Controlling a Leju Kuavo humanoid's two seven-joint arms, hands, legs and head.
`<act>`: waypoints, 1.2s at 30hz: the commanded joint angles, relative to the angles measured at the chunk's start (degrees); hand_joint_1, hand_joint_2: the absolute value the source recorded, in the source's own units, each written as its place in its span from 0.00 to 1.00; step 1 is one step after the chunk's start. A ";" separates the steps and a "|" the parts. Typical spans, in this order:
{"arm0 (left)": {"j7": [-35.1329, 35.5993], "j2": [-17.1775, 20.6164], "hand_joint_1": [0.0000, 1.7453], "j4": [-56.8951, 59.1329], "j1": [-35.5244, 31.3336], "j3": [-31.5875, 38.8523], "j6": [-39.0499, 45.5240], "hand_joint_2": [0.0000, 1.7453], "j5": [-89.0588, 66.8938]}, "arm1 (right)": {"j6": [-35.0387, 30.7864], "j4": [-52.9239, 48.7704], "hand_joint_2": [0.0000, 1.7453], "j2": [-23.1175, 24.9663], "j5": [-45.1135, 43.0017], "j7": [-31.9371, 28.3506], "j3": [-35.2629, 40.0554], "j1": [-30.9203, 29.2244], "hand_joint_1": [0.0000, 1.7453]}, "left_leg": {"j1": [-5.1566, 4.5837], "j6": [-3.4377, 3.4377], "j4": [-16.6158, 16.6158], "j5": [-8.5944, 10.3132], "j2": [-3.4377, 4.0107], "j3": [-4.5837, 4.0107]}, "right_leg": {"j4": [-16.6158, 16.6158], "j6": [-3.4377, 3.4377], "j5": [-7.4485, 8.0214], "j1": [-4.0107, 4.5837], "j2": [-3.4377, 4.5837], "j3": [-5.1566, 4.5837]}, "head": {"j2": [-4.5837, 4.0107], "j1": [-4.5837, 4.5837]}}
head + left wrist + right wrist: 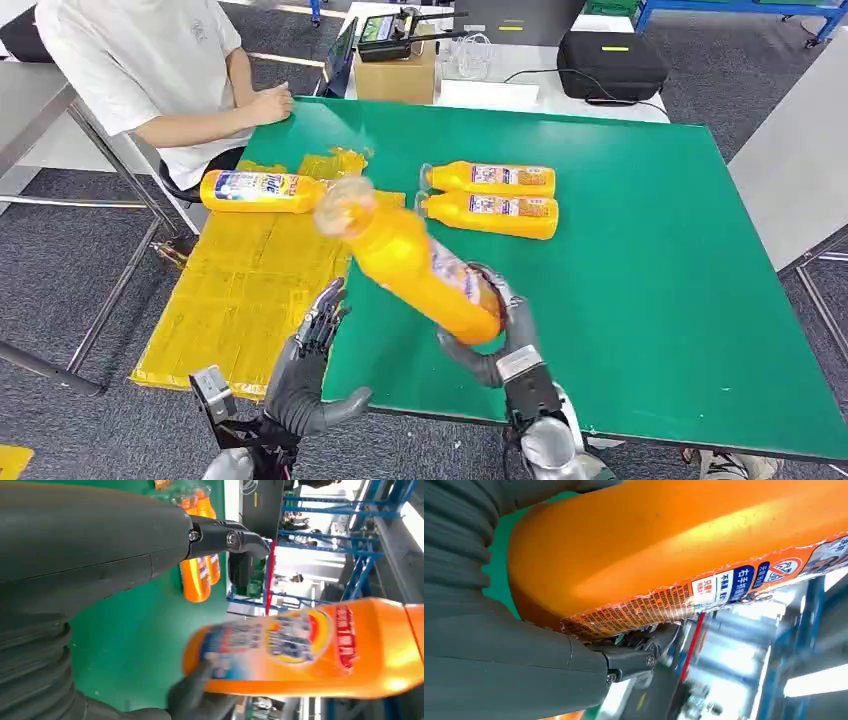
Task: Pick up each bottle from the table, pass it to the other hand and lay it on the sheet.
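I am looking down at the big green table (650, 250). It is the biggest thing here. On its left end lies the yellow sheet (240, 290), flat and crinkly. One orange bottle (262, 190) already lies on the far end of the sheet. A person in a white shirt (150, 70) sits at the far left corner, with a hand resting on the table.

Two more bottles (490, 200) lie side by side in the middle of the table, touching each other.

My right hand (500, 340) grips the held bottle (415, 265) around its fat bottom end. The bottle is up in the air, over the near left part of the table. It tilts with its cap pointing away toward the sheet. It looks blurry.

My left hand (315, 345) is empty, with its fingers spread and pointing up. It waits just beside the bottle, not touching it.

I think the bottle is full, so it will feel heavy and want to tip at the cap end. The plastic looks hard and smooth, and the shiny label may be slippery. I would have the left hand take it around the middle, on the label part, before the right hand lets go.
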 commanded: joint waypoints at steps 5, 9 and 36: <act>0.66 -3.16 0.00 1.10 -4.02 3.10 4.08 1.00 5.27 | -0.70 8.38 1.00 -1.78 3.82 -1.10 17.61 -3.19 1.00 | 0.03 0.15 -0.14 -0.01 0.02 0.18 | -0.16 -0.24 0.02 0.08 0.04 0.16 | 0.00 0.00; -0.20 -2.81 0.00 -0.25 -4.02 2.04 2.52 1.00 6.24 | 0.75 10.11 1.00 -2.01 2.56 -1.56 18.50 -4.17 1.00 | 0.03 0.19 -0.18 0.00 0.00 0.22 | -0.20 -0.29 0.02 0.09 0.04 0.21 | 0.00 0.00; -1.70 -0.92 0.87 1.89 -4.77 -0.65 -6.35 1.00 5.28 | 6.65 17.53 1.00 -1.51 0.26 1.03 17.58 -8.31 1.00 | 0.01 0.11 -0.10 0.01 -0.06 0.12 | -0.12 -0.18 0.00 0.05 -0.04 0.10 | 0.00 0.00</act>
